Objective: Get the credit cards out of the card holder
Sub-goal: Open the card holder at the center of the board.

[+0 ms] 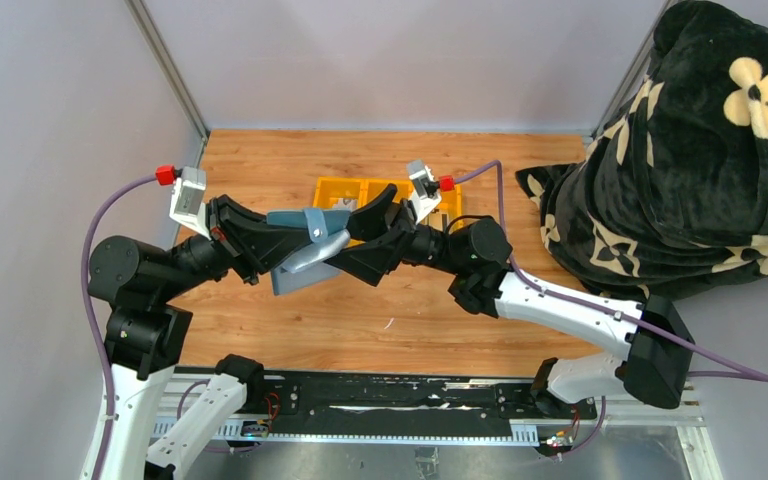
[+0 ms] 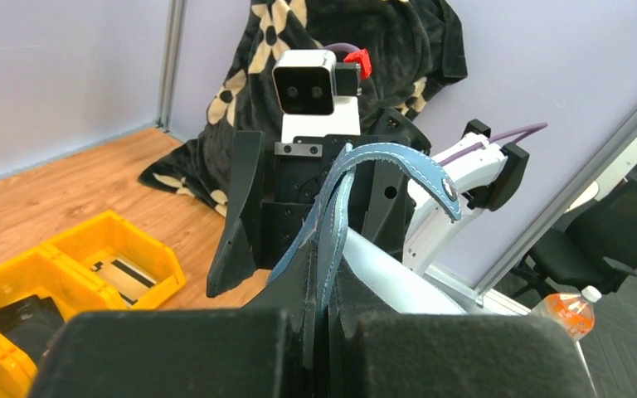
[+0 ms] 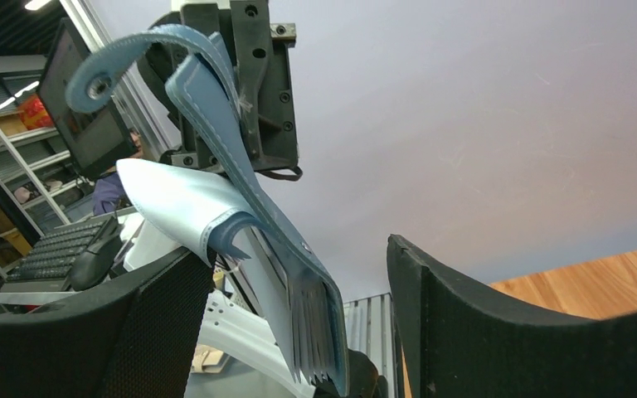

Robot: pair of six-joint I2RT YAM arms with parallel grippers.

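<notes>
While left gripper (image 2: 322,305) clamps card holder (image 2: 333,214) | right gripper (image 3: 286,267) spread | yellow tray (image 1: 358,182) behind.

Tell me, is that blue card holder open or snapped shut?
Open: the card holder is splayed apart, its snap strap unfastened.

Black joints (image 1: 115,268), white links (image 1: 560,300), purple cables (image 1: 95,215), red plugs (image 1: 166,175); end effector fingers (image 3: 158,332) apparently textured black.
</notes>
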